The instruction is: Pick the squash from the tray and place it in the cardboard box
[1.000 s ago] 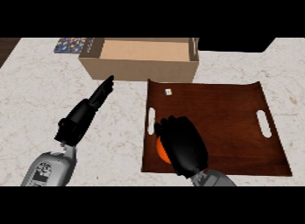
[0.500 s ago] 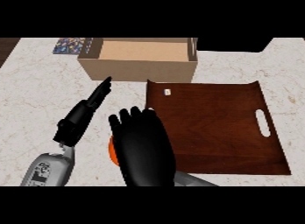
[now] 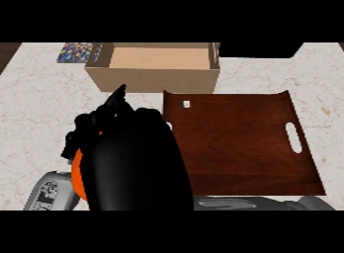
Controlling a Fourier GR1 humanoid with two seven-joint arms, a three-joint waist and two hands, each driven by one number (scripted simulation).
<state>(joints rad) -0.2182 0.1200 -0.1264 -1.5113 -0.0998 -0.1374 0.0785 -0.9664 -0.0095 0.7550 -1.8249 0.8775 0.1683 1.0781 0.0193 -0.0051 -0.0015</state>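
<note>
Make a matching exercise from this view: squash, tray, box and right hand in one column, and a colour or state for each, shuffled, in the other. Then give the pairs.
1. squash
2. tray
3. box
4. right hand

A. tan, open on top
B. black, curled over a thing
C. orange, mostly hidden
D. dark brown, flat, slot near its right edge

Pairs: 1-C; 2-D; 3-A; 4-B
</note>
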